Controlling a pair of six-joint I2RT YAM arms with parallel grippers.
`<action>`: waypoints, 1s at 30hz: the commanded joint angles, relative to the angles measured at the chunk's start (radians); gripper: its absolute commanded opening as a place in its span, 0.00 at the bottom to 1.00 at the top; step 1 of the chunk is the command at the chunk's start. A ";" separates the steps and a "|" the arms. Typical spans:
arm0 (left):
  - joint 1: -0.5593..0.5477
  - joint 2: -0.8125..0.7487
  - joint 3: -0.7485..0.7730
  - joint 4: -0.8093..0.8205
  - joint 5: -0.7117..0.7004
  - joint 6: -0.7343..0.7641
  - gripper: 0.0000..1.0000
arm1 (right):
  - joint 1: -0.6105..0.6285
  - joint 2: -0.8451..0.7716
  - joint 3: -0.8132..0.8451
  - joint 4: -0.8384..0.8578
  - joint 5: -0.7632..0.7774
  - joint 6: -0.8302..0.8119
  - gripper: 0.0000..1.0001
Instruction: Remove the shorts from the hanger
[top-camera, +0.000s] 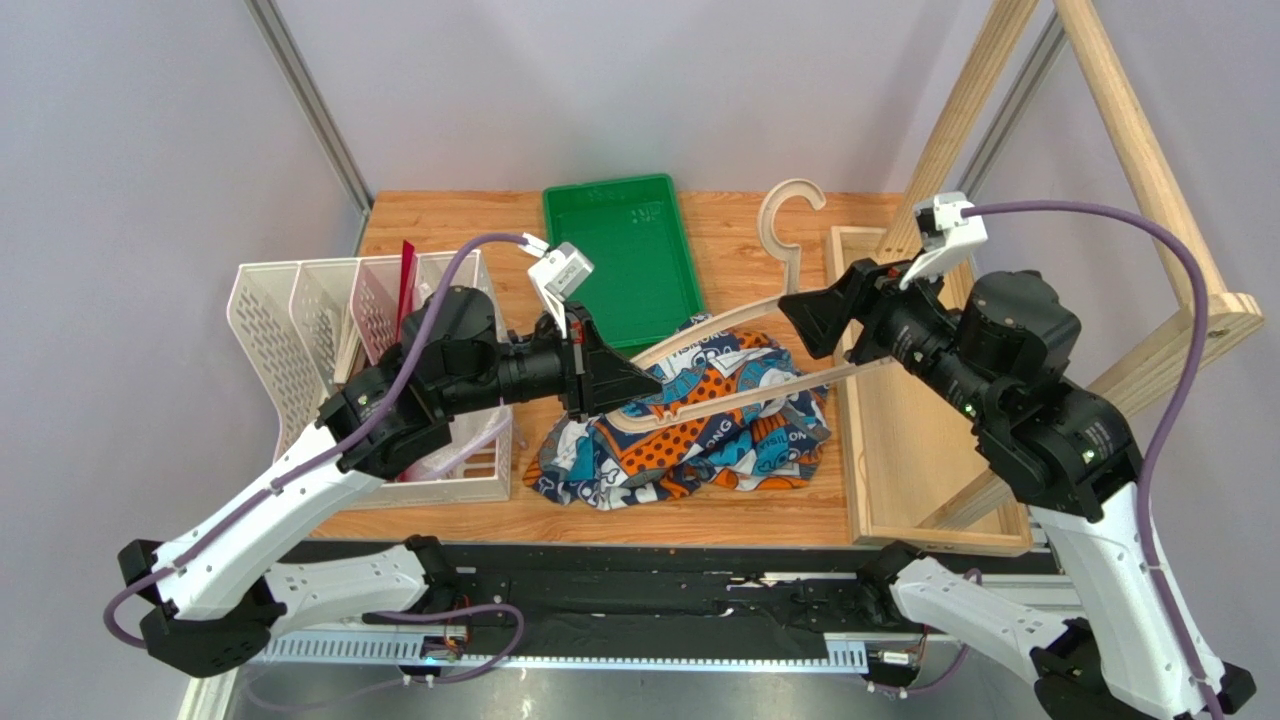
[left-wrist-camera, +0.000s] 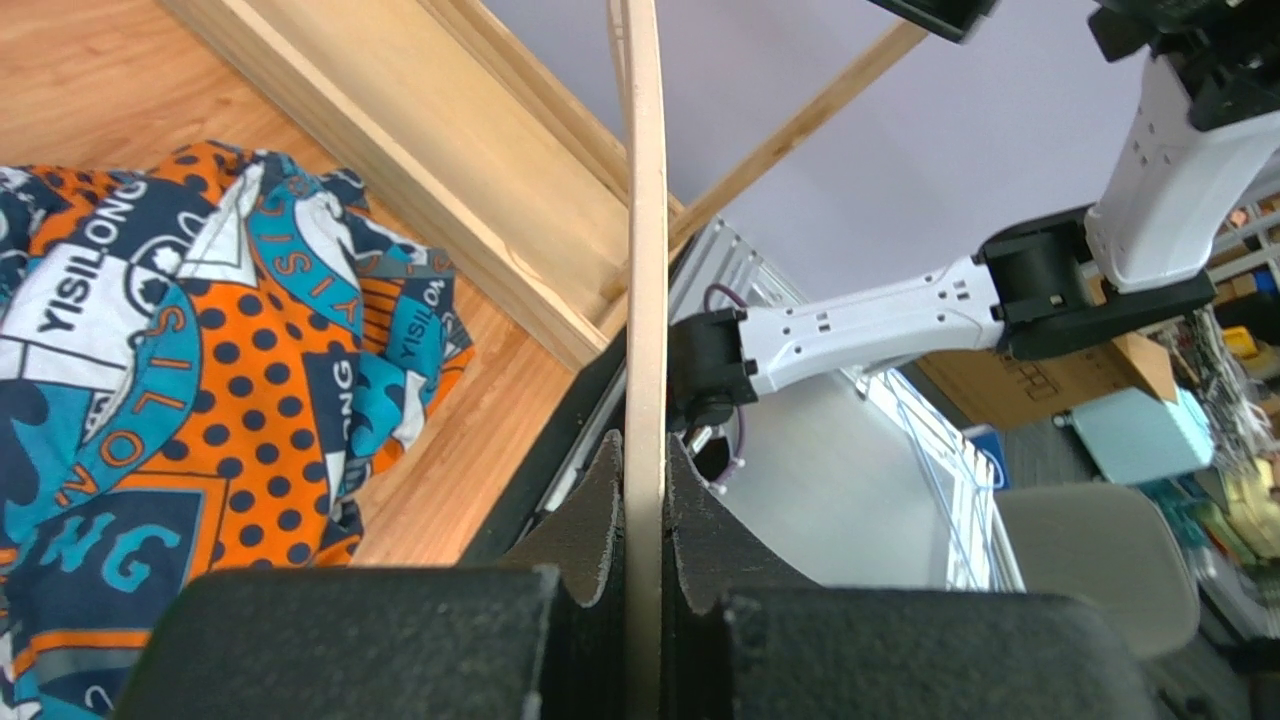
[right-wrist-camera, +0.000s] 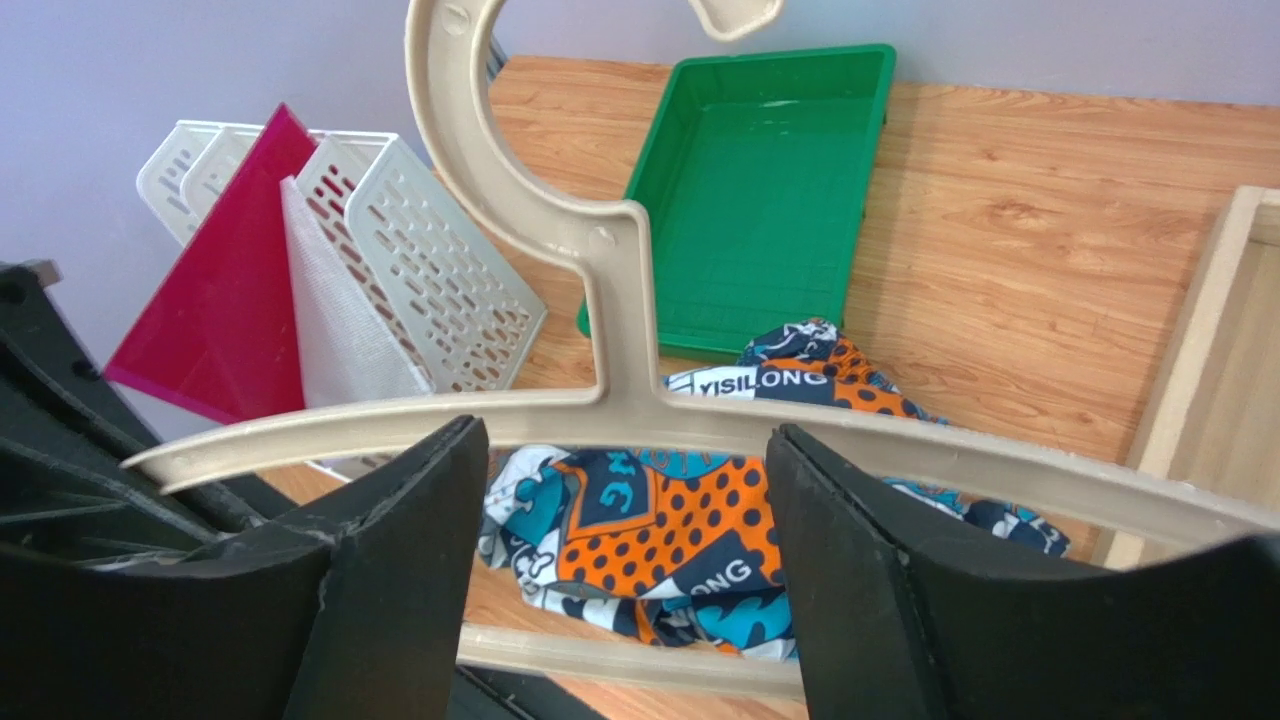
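Observation:
The patterned shorts lie heaped on the table under the hanger, which is held tilted above them. My left gripper is shut on the hanger's left end; in the left wrist view the thin bar is pinched between the pads, with the shorts below left. My right gripper is open at the hanger's right shoulder. In the right wrist view its fingers straddle the hanger below the hook, and the shorts show through the frame. No cloth touches the lower bar.
A green tray lies at the back centre. A white file rack with a red sheet stands at the left. The wooden rack's base frame and slanted beams stand at the right.

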 joint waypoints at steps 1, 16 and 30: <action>0.003 -0.032 0.003 0.053 -0.053 0.020 0.00 | -0.001 -0.015 0.089 -0.086 -0.046 0.049 0.75; -0.049 0.049 0.070 0.214 -0.117 0.072 0.00 | 0.002 -0.031 0.049 0.049 -0.178 0.471 0.78; -0.137 0.092 0.096 0.205 -0.307 0.139 0.00 | 0.370 0.109 0.061 0.075 0.229 0.614 0.70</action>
